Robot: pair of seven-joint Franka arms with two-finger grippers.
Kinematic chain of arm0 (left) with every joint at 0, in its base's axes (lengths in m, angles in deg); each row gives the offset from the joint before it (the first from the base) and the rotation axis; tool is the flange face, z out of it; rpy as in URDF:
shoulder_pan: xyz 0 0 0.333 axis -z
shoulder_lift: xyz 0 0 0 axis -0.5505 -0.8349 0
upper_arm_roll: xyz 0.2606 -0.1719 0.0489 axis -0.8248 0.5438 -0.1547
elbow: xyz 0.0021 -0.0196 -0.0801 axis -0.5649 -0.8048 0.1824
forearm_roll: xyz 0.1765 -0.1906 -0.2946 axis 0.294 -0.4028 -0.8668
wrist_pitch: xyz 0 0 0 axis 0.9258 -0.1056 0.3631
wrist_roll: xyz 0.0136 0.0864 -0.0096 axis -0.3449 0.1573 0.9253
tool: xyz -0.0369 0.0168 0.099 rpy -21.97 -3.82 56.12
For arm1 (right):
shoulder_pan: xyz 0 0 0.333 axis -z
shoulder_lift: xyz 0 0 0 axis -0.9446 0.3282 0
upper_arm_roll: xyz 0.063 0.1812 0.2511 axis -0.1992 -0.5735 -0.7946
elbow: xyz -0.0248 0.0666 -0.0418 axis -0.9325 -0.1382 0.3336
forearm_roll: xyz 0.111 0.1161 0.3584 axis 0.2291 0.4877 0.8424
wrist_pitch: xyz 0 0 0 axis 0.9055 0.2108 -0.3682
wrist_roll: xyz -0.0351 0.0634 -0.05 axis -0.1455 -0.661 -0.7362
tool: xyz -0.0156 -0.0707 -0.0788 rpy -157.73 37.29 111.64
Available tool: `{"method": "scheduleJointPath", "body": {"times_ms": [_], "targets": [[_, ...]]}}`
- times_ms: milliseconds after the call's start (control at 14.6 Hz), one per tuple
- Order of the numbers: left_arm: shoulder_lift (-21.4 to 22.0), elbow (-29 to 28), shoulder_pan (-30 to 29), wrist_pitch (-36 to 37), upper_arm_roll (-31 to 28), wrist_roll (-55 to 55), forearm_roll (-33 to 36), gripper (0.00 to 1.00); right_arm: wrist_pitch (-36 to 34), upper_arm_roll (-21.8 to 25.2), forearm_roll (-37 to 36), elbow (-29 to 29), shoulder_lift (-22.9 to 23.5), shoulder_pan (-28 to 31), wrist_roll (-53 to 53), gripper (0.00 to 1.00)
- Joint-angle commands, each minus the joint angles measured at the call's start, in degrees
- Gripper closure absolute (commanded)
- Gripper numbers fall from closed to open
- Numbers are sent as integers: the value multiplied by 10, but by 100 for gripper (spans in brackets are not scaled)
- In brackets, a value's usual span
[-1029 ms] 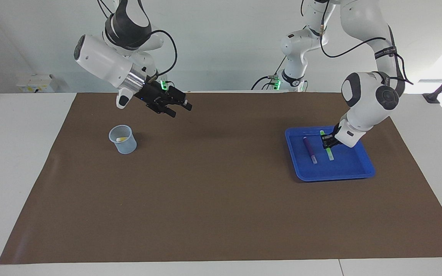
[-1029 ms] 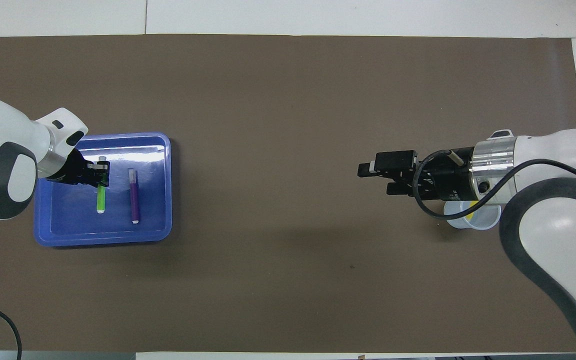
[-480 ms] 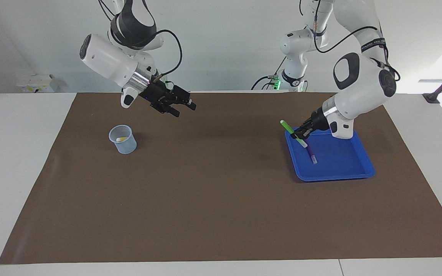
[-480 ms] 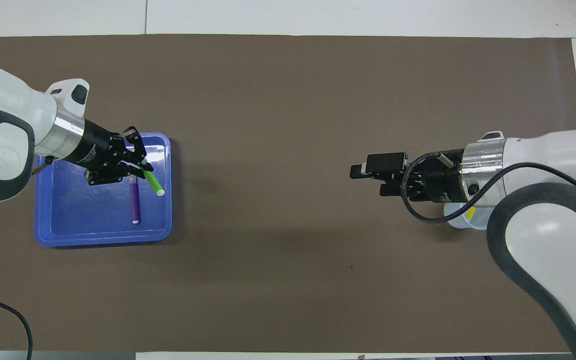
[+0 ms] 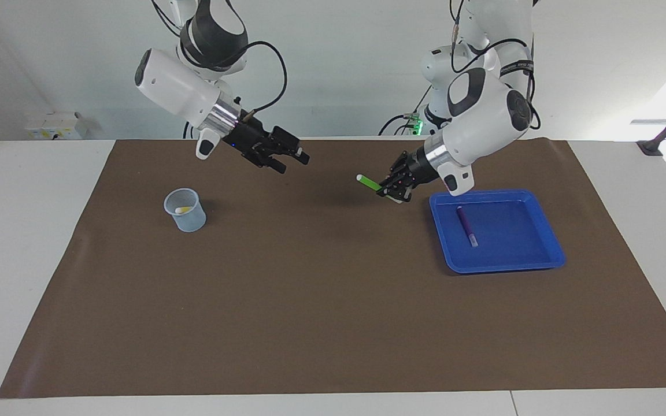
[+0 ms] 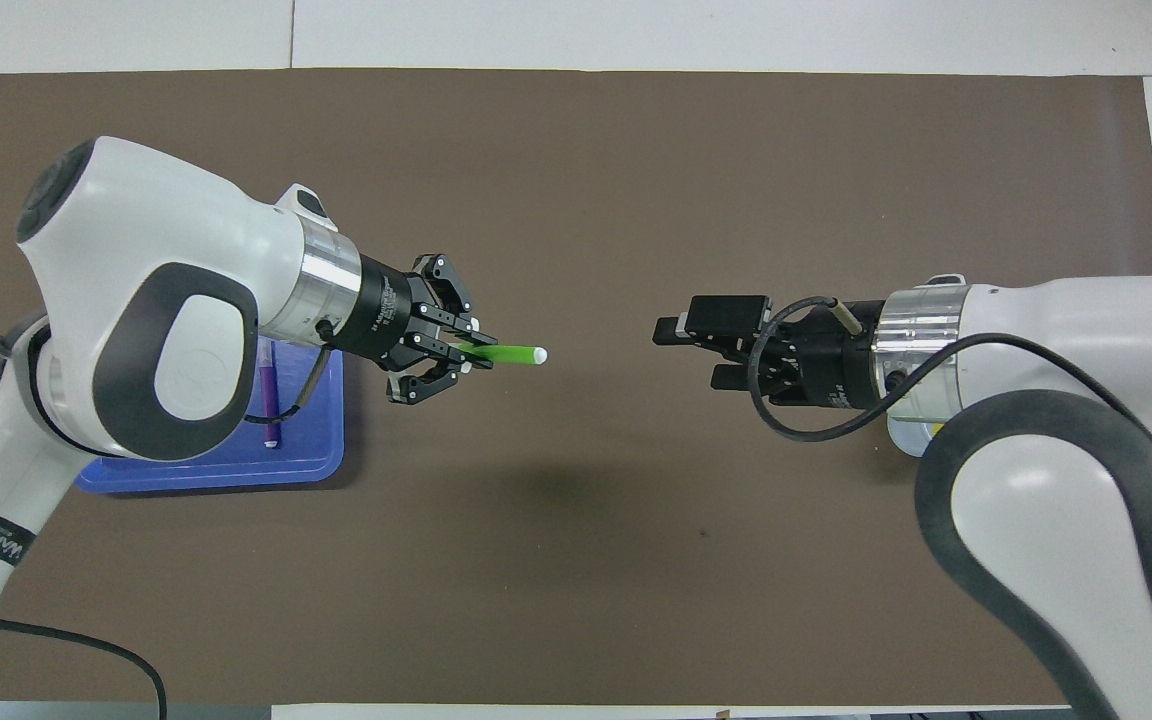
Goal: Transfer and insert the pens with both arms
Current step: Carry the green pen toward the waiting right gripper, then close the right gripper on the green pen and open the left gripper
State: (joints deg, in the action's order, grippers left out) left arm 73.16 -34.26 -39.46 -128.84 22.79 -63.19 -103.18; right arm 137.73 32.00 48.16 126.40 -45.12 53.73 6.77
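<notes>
Left hand (image 5: 395, 186) clamped on green pen (image 5: 369, 183), raised above brown mat, centre-right of the facing frame, pale tip pointing at the right hand (image 5: 292, 160). Right hand wide, nothing in it, upper centre-left. Purple pen (image 5: 466, 226) lies in blue tray (image 5: 548, 242). Yellow pen (image 5: 181, 210) stands in clear cup (image 5: 185, 219).

A robotics lab: two white arms (image 5: 477, 115) over a brown-matted table (image 5: 333, 323), bare white walls.

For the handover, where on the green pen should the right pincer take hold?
On the free stretch near the green pen's whitish tip, coming level from the right arm's end. The left pincer grips its other end, pointing it at the open right pincer.
</notes>
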Motion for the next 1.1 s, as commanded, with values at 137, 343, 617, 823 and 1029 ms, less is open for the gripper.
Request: {"method": "scheduleJointPath", "body": {"times_ms": [137,343,617,823,1029], "targets": [[36,-64,49,-78,-4,-31,-107,100,83,-2,14,10,3,-49,33,0],[47,-91,62,-124,-4,-29,-163,100,84,-2,11,19,3,-50,8,0],[47,-92,56,-130,-4,-27,-195,100,84,-2,8,28,4,-50,-22,16],[49,-94,62,-131,-4,-23,-196,100,83,-2,8,27,4,-50,-19,29],[50,-95,62,-130,-4,-22,-196,100,83,-2,8,27,4,-50,-19,39]]}}
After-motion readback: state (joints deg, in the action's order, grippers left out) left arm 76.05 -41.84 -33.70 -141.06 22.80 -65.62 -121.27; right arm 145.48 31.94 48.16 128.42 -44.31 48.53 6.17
